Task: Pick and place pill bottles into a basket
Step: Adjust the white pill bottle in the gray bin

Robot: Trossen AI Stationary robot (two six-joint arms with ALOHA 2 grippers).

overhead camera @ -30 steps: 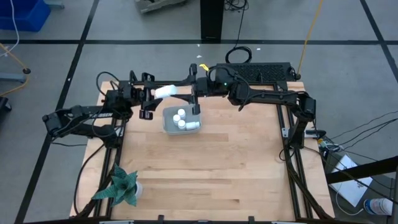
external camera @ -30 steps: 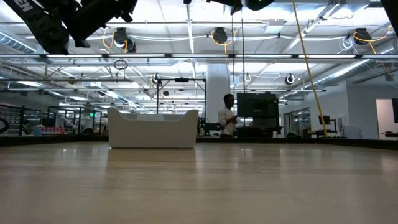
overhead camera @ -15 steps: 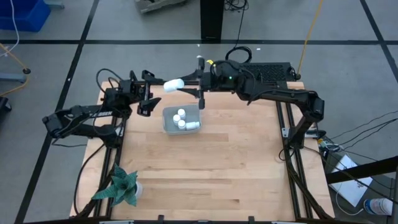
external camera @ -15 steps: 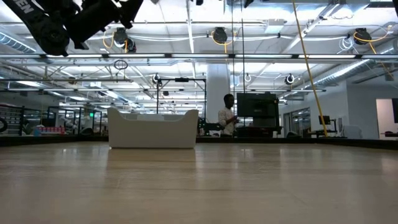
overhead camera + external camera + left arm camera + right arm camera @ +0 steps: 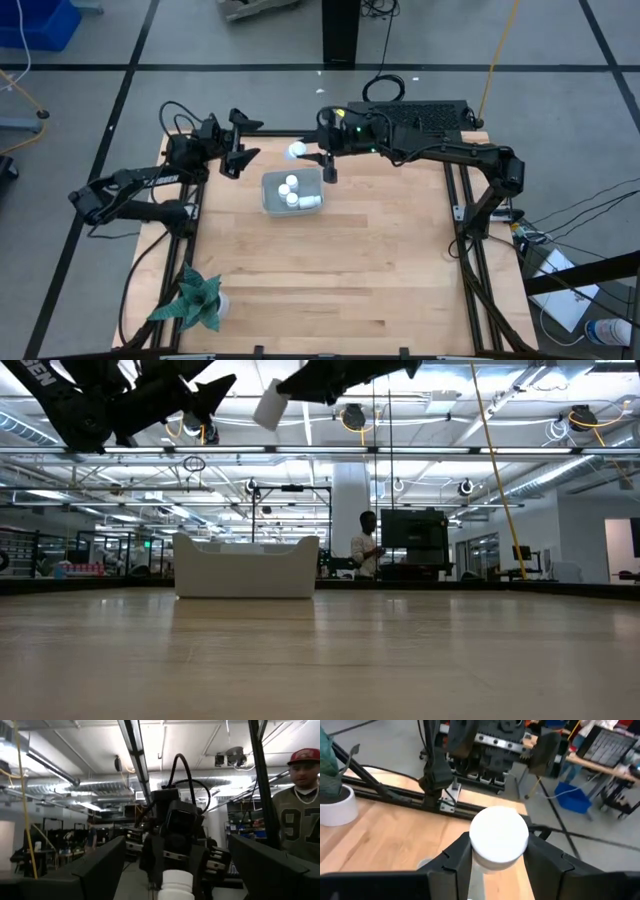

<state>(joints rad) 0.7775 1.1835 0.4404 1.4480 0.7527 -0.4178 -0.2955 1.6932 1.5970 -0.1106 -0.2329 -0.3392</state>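
Observation:
A white pill bottle [image 5: 297,152] hangs in the air just beyond the basket's far edge, with my right gripper [image 5: 312,154] shut on it. The pale basket [image 5: 290,192] sits on the table's far middle, and four white pill bottles [image 5: 291,188] are in it. My left gripper [image 5: 246,141] stands open to the left of the held bottle, apart from it. In the left wrist view its two fingers spread wide on either side of the bottle [image 5: 175,881] without touching. My right gripper pinches the bottle between its two fingers [image 5: 455,857], on the sides of its body [image 5: 485,862] behind the round free end [image 5: 499,836]. The fingers come from the table's right and lie along the bottle, which sticks out past them, slants down [image 5: 270,405] and is lifted clear.
A green plant-like object in a white pot [image 5: 195,300] stands at the table's near left corner. A black device [image 5: 420,115] lies at the far right edge. A person [image 5: 300,795] stands beyond the table. The table's near half [image 5: 330,280] is bare wood.
My left gripper has opened, let go of the bottle and shifted slightly toward the table's far side. My right gripper has kept the bottle, carried it a little toward the right and tipped its fingers downward, so the bottle now points down toward the basket's far edge.

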